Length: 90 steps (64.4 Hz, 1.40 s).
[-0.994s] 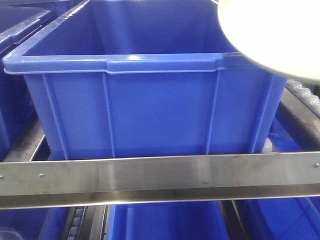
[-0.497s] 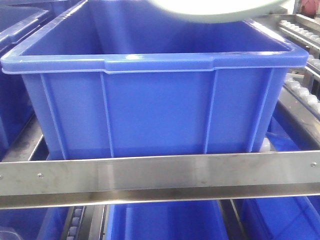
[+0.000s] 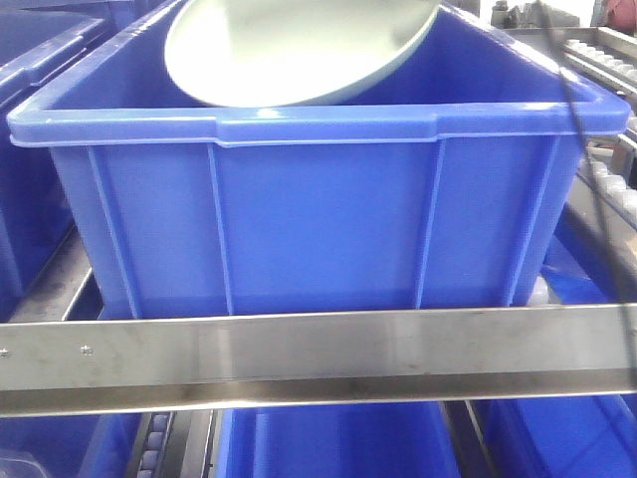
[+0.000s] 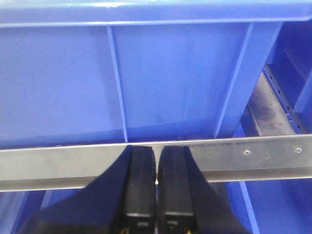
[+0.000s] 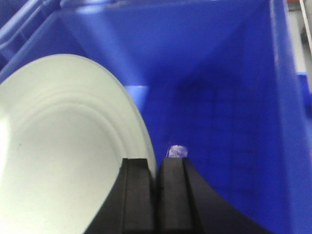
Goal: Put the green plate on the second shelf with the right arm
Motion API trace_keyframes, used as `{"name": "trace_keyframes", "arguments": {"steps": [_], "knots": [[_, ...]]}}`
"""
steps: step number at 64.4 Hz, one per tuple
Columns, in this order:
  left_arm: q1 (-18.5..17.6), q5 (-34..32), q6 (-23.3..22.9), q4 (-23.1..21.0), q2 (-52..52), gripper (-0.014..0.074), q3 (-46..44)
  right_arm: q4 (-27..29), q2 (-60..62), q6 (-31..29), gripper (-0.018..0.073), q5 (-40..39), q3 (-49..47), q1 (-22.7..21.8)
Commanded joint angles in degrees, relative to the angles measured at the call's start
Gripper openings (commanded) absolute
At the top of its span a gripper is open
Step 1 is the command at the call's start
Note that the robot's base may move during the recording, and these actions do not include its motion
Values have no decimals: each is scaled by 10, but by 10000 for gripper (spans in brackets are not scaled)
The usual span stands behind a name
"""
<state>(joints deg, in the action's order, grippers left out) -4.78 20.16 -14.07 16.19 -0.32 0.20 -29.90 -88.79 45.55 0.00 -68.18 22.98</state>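
The right claw is clenched on the green plate's rim, holding it tilted inside the blue plastic crate; the left claw is clenched, empty, near the steel shelf rail.

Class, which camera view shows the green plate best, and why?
The right wrist view: the green plate fills its left half, rings visible, its edge clamped in the right hand. The front view shows only part of it over the blue bin. The left wrist view shows none.

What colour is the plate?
Pale green plate with faint rings; right wrist view shows it best.
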Motion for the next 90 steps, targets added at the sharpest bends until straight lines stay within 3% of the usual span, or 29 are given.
{"name": "trace_keyframes", "arguments": {"steps": [1,10,22,30,40,44,67,90], "knots": [[-4,-33,-3,1,-13,125,24,-6,27,2,228,-57,-27,1],[-4,-33,-3,1,-13,125,24,-15,29,2,409,-56,-27,1],[-4,-33,-3,1,-13,125,24,-35,66,2,411,-30,-11,1],[-4,-33,-3,1,-13,125,24,-43,122,2,322,-30,36,0],[-4,-33,-3,1,-13,125,24,-43,217,1,32,-31,121,-8],[-4,-33,-3,1,-13,125,24,-43,253,1,64,-32,161,-19],[-4,-33,-3,1,-13,125,24,-43,477,1,53,-29,359,-113],[-4,-33,-3,1,-13,125,24,-43,527,2,53,-26,400,-115]]}}
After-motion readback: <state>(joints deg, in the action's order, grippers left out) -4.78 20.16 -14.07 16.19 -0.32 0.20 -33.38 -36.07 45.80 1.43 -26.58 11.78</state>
